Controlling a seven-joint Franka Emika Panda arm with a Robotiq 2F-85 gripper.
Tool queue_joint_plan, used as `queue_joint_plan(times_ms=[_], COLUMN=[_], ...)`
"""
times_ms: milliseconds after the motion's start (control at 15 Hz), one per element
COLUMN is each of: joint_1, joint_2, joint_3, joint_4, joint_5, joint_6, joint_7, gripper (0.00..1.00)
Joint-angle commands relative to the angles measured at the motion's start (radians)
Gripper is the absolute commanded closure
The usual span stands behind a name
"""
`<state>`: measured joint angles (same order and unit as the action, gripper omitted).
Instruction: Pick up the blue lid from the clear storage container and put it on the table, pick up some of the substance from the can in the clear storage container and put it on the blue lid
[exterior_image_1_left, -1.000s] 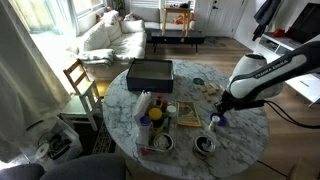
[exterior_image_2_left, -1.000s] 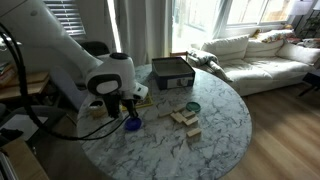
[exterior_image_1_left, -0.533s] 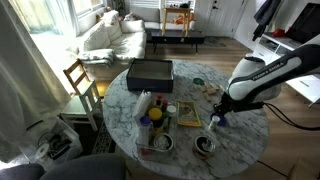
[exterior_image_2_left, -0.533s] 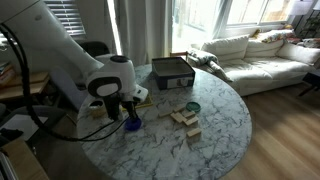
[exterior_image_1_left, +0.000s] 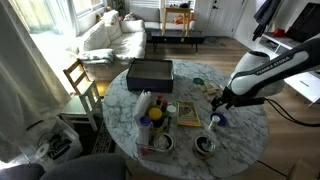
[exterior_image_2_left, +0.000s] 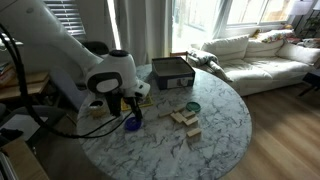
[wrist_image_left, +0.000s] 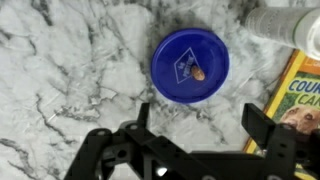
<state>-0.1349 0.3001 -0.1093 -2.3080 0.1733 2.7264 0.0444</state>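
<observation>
Black jaws of the gripper (wrist_image_left: 200, 128) stand spread wide and empty, hanging a little above the marble worktop (wrist_image_left: 70, 60) with nothing between them. Just beyond them in the wrist view lies the blue lid (wrist_image_left: 190, 65), flat on the stone, with a small brown crumb (wrist_image_left: 199, 74) resting slightly off its centre. A yellow printed book (wrist_image_left: 296, 95) shows at the edge of that view, near the lid but apart from it, and a blurred white shape (wrist_image_left: 290, 25) sits past it. In both exterior views the gripper (exterior_image_1_left: 219, 107) (exterior_image_2_left: 128, 108) hovers directly over the blue lid (exterior_image_1_left: 218, 121) (exterior_image_2_left: 131, 125), which lies near the rim of the round worktop (exterior_image_1_left: 240, 135) (exterior_image_2_left: 220, 125). Further in, the clear storage container (exterior_image_1_left: 142, 148) holds bottles, and the can (exterior_image_1_left: 163, 143) sits at its near end, with a darker tin (exterior_image_1_left: 204, 146) beside it. A black box (exterior_image_1_left: 150, 72) (exterior_image_2_left: 172, 72) stands at the far side, well apart from the lid.
</observation>
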Motion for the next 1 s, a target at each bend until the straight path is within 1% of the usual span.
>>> queue_joint_plan(times_ms=[0,200,400,467,733,800,933], joint_1=[-0.001,0.015,0.011,0.006,0.009,0.008,0.008], joint_2=[-0.092,-0.146,-0.212,-0.235,-0.323,-0.343,-0.388], joint_3=[-0.028,-0.06,-0.06,-0.052,-0.041,-0.035,-0.025], joint_4=[-0.008,0.01,0.042,0.057,0.115,0.128,0.149], joint_5=[-0.036,-0.089,-0.137,-0.126,-0.189,-0.177,-0.197], joint_6=[-0.062,-0.112,-0.27,-0.34,-0.555,-0.611,-0.686], joint_7=[0.029,0.112,0.158,0.155,0.239,0.217,0.23], gripper=[0.0,0.0,0.0,0.0,0.0,0.0,0.0])
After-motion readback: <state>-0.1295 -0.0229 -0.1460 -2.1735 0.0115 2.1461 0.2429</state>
